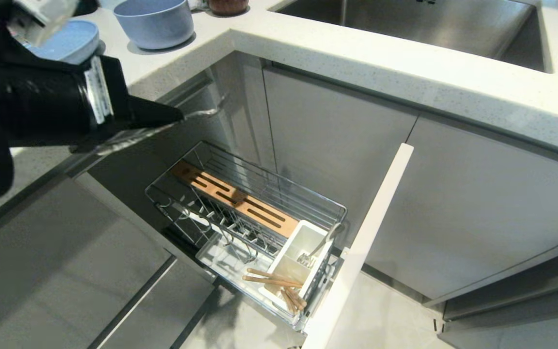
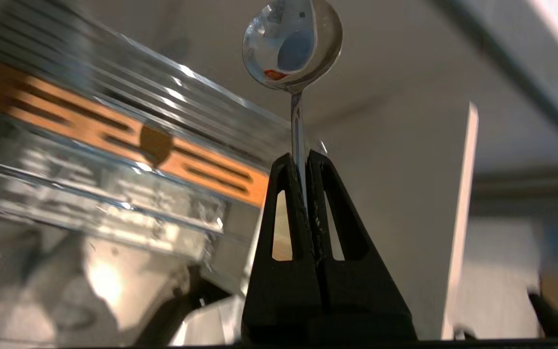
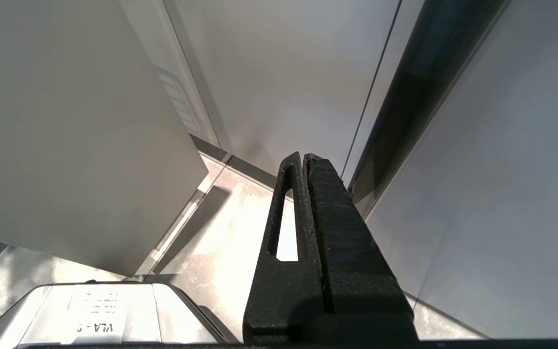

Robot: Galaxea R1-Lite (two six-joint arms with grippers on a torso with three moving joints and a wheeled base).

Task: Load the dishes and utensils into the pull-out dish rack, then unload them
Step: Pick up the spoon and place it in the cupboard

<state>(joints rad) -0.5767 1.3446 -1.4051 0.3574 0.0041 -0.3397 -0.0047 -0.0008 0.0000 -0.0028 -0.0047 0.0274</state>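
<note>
The left hand (image 2: 303, 162) is clamped on the spoon (image 2: 292, 46), above the pulled-out rack (image 1: 245, 213). Chopsticks (image 1: 271, 280) lie in the caddy below it; plate (image 1: 68, 41) and bowl (image 1: 154, 22) wait on the tabletop (image 1: 405, 72) behind it. The right hand (image 3: 304, 162) is closed and empty.

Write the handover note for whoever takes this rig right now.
Left gripper: shut on the spoon, held in the air above the rack.
Right gripper: shut, empty, parked low by the cabinet fronts.
Pull-out dish rack: pulled open; chopsticks lie across the white caddy, which also holds a fork-like utensil.
Blue plate and blue bowl sit on the counter.
Left: whether loading or unloading is under way cannot be told.
</note>
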